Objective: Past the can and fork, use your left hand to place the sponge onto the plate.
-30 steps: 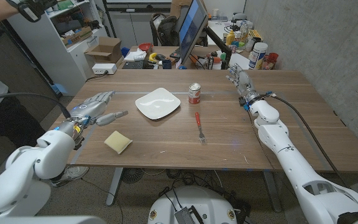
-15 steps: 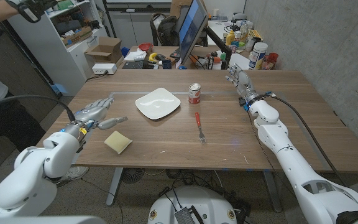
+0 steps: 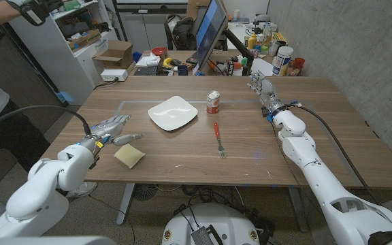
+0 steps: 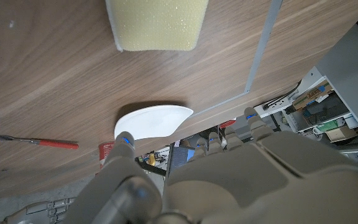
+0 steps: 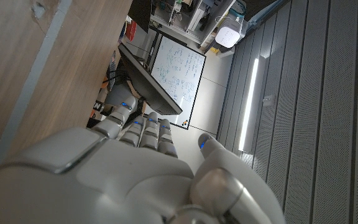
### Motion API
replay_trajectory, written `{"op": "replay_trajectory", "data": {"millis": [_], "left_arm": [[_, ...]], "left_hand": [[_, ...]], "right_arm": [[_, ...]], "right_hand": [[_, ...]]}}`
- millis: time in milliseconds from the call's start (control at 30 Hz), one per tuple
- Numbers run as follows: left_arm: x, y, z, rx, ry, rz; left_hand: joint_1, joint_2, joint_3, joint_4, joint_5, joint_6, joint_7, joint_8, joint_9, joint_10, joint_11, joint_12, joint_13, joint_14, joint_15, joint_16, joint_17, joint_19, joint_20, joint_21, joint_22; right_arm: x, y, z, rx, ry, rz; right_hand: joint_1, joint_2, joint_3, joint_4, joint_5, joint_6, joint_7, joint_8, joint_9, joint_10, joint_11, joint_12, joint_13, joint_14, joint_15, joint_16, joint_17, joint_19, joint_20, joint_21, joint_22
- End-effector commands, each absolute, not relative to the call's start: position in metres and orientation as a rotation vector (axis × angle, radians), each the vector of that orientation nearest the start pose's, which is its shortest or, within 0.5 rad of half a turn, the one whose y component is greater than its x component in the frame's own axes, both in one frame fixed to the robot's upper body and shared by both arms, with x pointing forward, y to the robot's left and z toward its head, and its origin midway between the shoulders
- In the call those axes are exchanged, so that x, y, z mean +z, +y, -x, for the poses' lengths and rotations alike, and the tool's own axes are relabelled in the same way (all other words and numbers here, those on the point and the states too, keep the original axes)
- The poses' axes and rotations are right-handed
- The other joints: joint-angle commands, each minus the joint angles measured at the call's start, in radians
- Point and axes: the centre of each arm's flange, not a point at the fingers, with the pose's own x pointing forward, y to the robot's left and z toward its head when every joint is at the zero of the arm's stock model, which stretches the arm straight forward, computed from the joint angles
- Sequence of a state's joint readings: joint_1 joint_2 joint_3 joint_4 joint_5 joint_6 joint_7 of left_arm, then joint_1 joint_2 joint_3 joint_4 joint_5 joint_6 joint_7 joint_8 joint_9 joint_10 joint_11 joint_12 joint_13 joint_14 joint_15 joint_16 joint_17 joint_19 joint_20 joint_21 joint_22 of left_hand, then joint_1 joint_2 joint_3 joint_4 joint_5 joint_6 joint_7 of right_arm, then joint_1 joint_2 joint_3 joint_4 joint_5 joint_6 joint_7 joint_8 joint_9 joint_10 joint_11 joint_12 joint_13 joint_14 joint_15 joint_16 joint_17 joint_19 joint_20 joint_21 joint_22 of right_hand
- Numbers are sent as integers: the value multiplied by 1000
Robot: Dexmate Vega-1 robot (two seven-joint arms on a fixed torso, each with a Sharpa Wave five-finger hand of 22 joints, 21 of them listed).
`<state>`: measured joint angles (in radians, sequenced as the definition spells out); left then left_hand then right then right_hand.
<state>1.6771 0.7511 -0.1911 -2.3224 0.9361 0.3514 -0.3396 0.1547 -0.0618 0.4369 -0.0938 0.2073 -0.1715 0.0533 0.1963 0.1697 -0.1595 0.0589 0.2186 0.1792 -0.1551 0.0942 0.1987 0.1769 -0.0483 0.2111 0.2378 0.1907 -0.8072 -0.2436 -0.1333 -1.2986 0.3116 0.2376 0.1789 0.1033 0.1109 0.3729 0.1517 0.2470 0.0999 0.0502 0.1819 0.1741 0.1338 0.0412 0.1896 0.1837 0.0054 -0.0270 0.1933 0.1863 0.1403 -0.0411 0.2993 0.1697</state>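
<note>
approaching the sponge (image 3: 129,155), the left hand (image 3: 111,129) hovers just beside it on the desk (image 3: 332,129), fingers (image 3: 120,120) released and spread, holding nothing; this posture suits a grasp not yet made. the sponge lies flat near the desk's front edge, well apart from the plate (image 3: 173,112), which sits further in. the can (image 3: 213,102) and fork (image 3: 218,139) stand to the plate's right, clear of a direct carry path. the right hand (image 3: 262,87) waits at the far right of the desk, holding nothing; its fingers are open and spread. the left wrist view shows the sponge's porous face (image 4: 157,23) and the plate's rim (image 4: 151,122) in line ahead of the fingers, an alignment the head view conveys less clearly.
</note>
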Motion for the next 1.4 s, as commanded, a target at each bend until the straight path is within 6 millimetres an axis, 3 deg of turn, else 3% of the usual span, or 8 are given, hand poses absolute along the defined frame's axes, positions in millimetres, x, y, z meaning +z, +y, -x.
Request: {"op": "replay_trajectory", "data": {"millis": [33,367,633,800,1400], "left_arm": [[-67,355,-441,162,-159,-1584],[-78,360,-447,133,-103,-1572],[-84,353,-457,91,-69,-1602],[-85,343,-450,107,-62,-1678],[-107,347,-455,89,33,-1696]], "left_hand": [[8,-2,1,-9,5,-15,-5,-3,6,5,1,2,4,-1,-2,-5,3,5,1,-2,0],[14,-7,-2,-13,8,-16,-6,-4,6,4,3,0,4,-1,-1,-6,3,7,1,-3,0],[19,-11,-4,-17,10,-18,-11,-6,6,3,3,-2,5,2,1,-6,3,10,1,-3,0],[23,-13,-6,-19,12,-21,-13,-7,6,3,2,-3,5,2,1,-7,3,12,1,-3,0],[53,-24,-10,-36,23,-27,-13,-9,7,-3,2,-9,5,-2,0,-10,3,18,1,-7,-1]], "right_arm": [[18,-253,-658,236,-699,20],[16,-252,-662,236,-690,17],[15,-252,-663,242,-693,14],[12,-256,-663,233,-689,8],[11,-254,-667,250,-688,4]], "right_hand": [[-10,40,9,0,7,-2,-1,4,5,3,3,4,4,0,-5,-2,1,8,-38,-1,5],[-12,36,8,0,6,-2,0,4,5,4,5,4,4,0,-3,-1,1,10,-36,-3,5],[-13,35,8,0,6,-2,0,4,5,3,4,4,4,0,-2,-2,1,11,-36,-5,5],[-14,35,9,0,6,-2,-1,5,5,4,4,4,4,0,-2,-2,1,11,-35,-7,5],[-16,36,10,0,6,-2,-1,5,5,4,3,4,4,2,-4,-1,1,13,-36,-10,5]]}}
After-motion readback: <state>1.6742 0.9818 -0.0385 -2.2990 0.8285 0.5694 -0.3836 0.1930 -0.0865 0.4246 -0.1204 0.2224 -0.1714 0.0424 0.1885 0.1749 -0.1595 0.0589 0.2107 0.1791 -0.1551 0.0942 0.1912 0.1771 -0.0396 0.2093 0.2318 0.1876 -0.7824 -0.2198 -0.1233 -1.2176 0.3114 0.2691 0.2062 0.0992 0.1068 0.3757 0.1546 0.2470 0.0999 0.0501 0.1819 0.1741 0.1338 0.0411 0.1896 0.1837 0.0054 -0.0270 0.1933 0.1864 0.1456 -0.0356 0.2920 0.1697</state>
